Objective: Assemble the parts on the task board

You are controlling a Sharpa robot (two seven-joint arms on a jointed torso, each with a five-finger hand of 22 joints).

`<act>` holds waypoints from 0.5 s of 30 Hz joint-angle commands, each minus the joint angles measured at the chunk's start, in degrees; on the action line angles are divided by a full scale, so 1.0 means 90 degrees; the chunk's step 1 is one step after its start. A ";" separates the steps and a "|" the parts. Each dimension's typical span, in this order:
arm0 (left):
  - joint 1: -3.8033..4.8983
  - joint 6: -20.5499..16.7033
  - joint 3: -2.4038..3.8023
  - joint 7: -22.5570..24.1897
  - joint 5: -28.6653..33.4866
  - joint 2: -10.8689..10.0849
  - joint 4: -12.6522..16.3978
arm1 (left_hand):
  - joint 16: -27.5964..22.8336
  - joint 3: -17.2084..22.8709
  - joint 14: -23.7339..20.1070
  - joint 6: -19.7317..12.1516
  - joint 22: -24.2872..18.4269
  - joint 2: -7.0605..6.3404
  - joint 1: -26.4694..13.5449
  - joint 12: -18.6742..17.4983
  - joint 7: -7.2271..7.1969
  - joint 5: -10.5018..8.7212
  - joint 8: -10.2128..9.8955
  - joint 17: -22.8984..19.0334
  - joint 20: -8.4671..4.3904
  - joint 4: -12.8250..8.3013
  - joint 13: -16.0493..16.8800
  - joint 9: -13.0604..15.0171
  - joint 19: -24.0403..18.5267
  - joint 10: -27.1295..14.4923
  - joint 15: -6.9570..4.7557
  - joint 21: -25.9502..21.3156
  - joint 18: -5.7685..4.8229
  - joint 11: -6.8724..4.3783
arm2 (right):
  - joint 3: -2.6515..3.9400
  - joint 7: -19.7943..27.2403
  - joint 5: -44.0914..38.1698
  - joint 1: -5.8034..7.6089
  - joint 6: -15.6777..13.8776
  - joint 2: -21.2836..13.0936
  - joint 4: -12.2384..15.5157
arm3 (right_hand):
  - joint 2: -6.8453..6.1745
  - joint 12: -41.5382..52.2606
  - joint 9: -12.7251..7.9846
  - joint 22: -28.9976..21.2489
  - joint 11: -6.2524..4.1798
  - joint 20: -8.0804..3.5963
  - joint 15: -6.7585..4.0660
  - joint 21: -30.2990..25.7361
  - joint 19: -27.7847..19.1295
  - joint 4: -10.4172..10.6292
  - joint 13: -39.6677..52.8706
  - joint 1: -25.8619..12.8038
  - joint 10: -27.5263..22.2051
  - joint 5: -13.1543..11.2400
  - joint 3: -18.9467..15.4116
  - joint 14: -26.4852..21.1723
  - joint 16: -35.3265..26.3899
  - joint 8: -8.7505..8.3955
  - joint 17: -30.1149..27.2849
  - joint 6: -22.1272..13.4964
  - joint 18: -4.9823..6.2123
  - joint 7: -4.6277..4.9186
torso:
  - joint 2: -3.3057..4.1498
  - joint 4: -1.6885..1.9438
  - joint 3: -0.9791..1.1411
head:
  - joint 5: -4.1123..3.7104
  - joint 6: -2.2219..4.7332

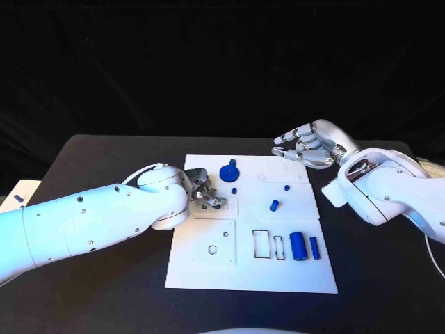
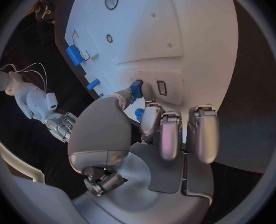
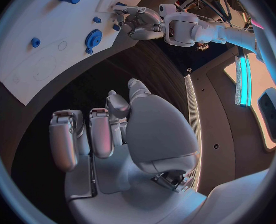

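The white task board (image 1: 252,275) lies in the middle of the black table. My left hand (image 1: 204,197) hovers low over the board's left middle, and in the left wrist view my left hand (image 2: 144,134) pinches a small blue part (image 2: 138,89) between thumb and finger. My right hand (image 1: 308,146) hangs above the board's far right corner with its fingers curled in on nothing; the right wrist view shows the same of my right hand (image 3: 113,129). A blue gear (image 1: 229,172), small pegs (image 1: 274,205) and a blue cylinder (image 1: 297,245) with a thin bar (image 1: 315,248) are on the board.
Empty rectangular slots (image 1: 268,245) and an oval hole (image 1: 213,249) mark the board's near half. A pale object (image 1: 17,198) sits at the table's left edge. Bare black table surrounds the board on the near side.
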 commanded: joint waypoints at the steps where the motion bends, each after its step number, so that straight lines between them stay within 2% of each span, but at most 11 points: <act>1: -0.0075 0.0414 -0.0062 -0.0231 0.0139 0.0042 -0.0029 | 0.0019 -0.0028 0.0657 0.0027 0.1251 0.0008 -0.0106 0.0038 0.0008 0.0040 -0.0003 0.1673 -0.0033 0.0023 0.0019 0.0011 0.0430 0.0054 -0.0053 0.0029 -0.0089 -0.0017 | 0.0000 0.0048 -0.0008 -0.0002 0.0079 -0.0002 0.0014 | 0.0029 -0.0044 0.0006 0.0925 -0.0010 -0.0021 0.0011 -0.0040 0.0064 -0.0008 -0.0008 0.0042 -0.0033 0.0004 -0.0033 0.0385 -0.0036 -0.0008 0.0313 0.0030 0.0067 -0.0002 | -0.0002 0.0004 -0.0003 | -0.0001 -0.0002; 9: -0.0072 0.0456 -0.0062 -0.0249 0.0180 0.0069 -0.0070 | 0.0019 -0.0084 0.0657 0.0049 0.1307 0.0012 -0.0367 0.0081 0.0001 0.0039 0.0023 0.1673 -0.0040 0.0030 0.0065 0.0026 0.0463 0.0084 -0.0059 0.0063 -0.0103 -0.0023 | 0.0000 0.0046 -0.0007 -0.0002 0.0082 -0.0004 0.0014 | 0.0036 -0.0049 0.0006 0.0922 -0.0009 -0.0021 0.0011 -0.0042 0.0062 0.0001 -0.0012 0.0032 -0.0035 -0.0001 -0.0042 0.0383 -0.0042 -0.0008 0.0306 0.0031 0.0068 -0.0001 | 0.0000 0.0002 -0.0003 | 0.0012 0.0005; 15: -0.0071 0.0451 -0.0062 -0.0260 0.0200 0.0078 -0.0079 | 0.0019 -0.0359 0.0657 0.0072 0.1334 -0.0003 -0.0710 0.0107 -0.0015 0.0040 0.0059 0.1673 -0.0048 0.0035 0.0093 0.0048 0.0479 0.0103 -0.0067 0.0079 -0.0109 -0.0034 | 0.0000 0.0047 -0.0006 -0.0002 0.0078 -0.0001 0.0013 | 0.0040 -0.0059 0.0006 0.0909 -0.0007 -0.0020 0.0012 -0.0050 0.0052 0.0011 -0.0020 0.0018 -0.0038 -0.0005 -0.0054 0.0380 -0.0053 -0.0008 0.0293 0.0031 0.0071 0.0000 | 0.0003 0.0002 -0.0003 | 0.0020 0.0020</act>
